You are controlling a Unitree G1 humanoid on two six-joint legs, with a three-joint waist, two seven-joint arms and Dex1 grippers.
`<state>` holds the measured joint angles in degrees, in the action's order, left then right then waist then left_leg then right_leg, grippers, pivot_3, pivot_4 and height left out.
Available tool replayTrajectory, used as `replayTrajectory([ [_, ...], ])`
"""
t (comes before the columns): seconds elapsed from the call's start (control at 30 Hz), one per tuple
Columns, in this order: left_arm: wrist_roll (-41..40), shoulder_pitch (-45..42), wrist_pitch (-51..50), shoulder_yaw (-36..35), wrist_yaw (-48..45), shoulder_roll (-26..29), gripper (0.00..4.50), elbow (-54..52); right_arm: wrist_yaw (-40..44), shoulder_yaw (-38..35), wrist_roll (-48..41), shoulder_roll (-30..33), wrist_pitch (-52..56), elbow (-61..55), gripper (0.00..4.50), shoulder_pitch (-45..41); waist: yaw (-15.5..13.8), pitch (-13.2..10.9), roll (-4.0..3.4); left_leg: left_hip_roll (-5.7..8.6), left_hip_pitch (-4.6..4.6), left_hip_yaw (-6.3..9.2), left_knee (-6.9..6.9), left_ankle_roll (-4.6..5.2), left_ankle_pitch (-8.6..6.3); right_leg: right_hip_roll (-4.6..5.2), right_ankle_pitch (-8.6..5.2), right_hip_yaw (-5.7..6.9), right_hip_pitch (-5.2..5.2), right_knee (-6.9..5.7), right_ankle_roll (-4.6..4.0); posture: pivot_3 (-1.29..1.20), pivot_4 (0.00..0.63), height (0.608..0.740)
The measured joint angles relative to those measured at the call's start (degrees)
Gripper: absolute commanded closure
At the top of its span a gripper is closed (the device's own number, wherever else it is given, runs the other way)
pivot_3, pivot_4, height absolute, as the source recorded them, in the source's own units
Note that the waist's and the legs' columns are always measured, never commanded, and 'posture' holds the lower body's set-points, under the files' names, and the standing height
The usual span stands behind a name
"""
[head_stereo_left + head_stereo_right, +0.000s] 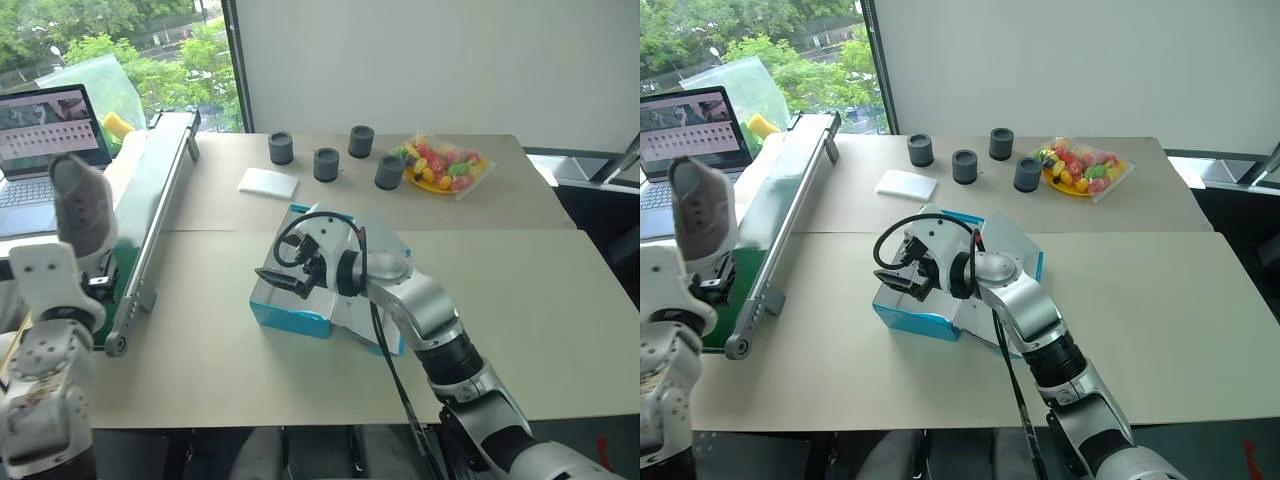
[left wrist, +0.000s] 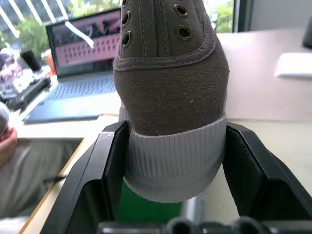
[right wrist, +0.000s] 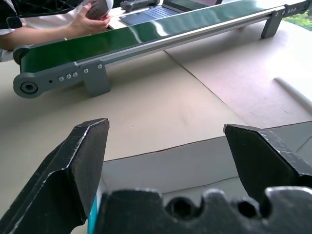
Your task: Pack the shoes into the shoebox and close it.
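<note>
Gripping one shoe point(image 2: 170, 97) by the toe, the left gripper point(image 2: 173, 161) has its black fingers pinched on the ribbed white rubber sole, heel pointing up, probably so it can swing over and drop in heel first. Upper looks like soft taupe canvas with metal eyelets. The shoebox point(image 1: 290, 318), turquoise cardboard with a white inside, sits mid-table at about 3 o'clock from that shoe. The right gripper point(image 1: 283, 281) hangs over the box's near-left corner, jaws spread wide and empty, likely steadying things. Green conveyor point(image 1: 150, 200) runs between.
</note>
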<state>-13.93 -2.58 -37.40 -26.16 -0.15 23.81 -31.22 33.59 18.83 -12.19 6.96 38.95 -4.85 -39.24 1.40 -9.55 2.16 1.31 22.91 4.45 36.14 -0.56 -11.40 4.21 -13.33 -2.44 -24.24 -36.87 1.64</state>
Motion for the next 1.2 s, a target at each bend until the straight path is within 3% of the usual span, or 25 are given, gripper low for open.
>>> replayTrajectory([
  [0.1, 0.7, -1.8, 0.4, 4.0, 0.1, -1.0, 1.93, -2.2, -1.4, -3.3, -1.6, -2.6, 1.1, 1.3, 0.0, -0.5, 0.2, 0.0, 0.01, -0.03, 0.01, -0.01, -0.01, 0.0, 0.0, -0.06, 0.0, 0.0, -0.02, -0.03, 0.0, 0.0, 0.15, 0.74],
  [0.23, 0.0, -4.9, -0.1, 12.2, -1.9, -2.4, 1.93, -7.4, -6.1, -18.0, -14.2, -11.8, 11.0, 6.8, 0.0, -5.7, 0.4, 0.0, 0.0, -0.03, 0.03, 0.01, 0.04, 0.01, 0.0, -0.04, 0.01, -0.02, 0.0, -0.08, 0.0, 0.0, 0.15, 0.74],
  [0.4, -0.9, -5.8, -2.0, 19.9, -3.9, -4.1, 1.93, -10.7, -10.5, -32.1, -28.4, -12.1, 24.7, 16.7, 0.0, -12.5, 0.5, 0.0, -0.02, 0.0, 0.02, -0.07, -0.01, 0.03, 0.0, -0.08, 0.0, 0.0, 0.02, -0.04, 0.0, 0.0, 0.15, 0.74],
  [0.6, -1.8, -6.1, -2.9, 23.6, -5.8, -4.7, 1.93, -11.0, -17.3, -43.7, -36.7, -12.7, 28.2, 29.2, 0.0, -18.8, 1.3, -0.1, -0.19, -0.02, 0.09, -0.37, 0.0, 0.04, 0.0, -0.25, 0.0, -0.07, -0.03, -0.07, -0.01, 0.0, 0.15, 0.74],
  [1.1, -1.9, -8.0, -2.8, 25.0, -7.5, -5.2, 1.93, -10.8, -22.6, -43.9, -40.0, -13.2, 25.1, 31.8, 0.0, -22.2, 1.2, -0.1, -0.2, -0.04, 0.25, -0.37, 0.11, 0.06, -0.01, -0.29, 0.0, -0.03, -0.04, -0.04, 0.0, 0.0, 0.15, 0.74],
  [1.2, -1.9, -8.0, -2.8, 25.0, -7.5, -5.3, 1.94, -10.6, -23.1, -43.9, -40.6, -13.2, 24.8, 31.5, 0.73, -22.2, 1.2, -0.1, -0.2, -0.04, 0.25, -0.37, 0.11, 0.06, -0.01, -0.3, 0.0, -0.02, -0.05, -0.03, 0.0, 0.0, 0.15, 0.74],
])
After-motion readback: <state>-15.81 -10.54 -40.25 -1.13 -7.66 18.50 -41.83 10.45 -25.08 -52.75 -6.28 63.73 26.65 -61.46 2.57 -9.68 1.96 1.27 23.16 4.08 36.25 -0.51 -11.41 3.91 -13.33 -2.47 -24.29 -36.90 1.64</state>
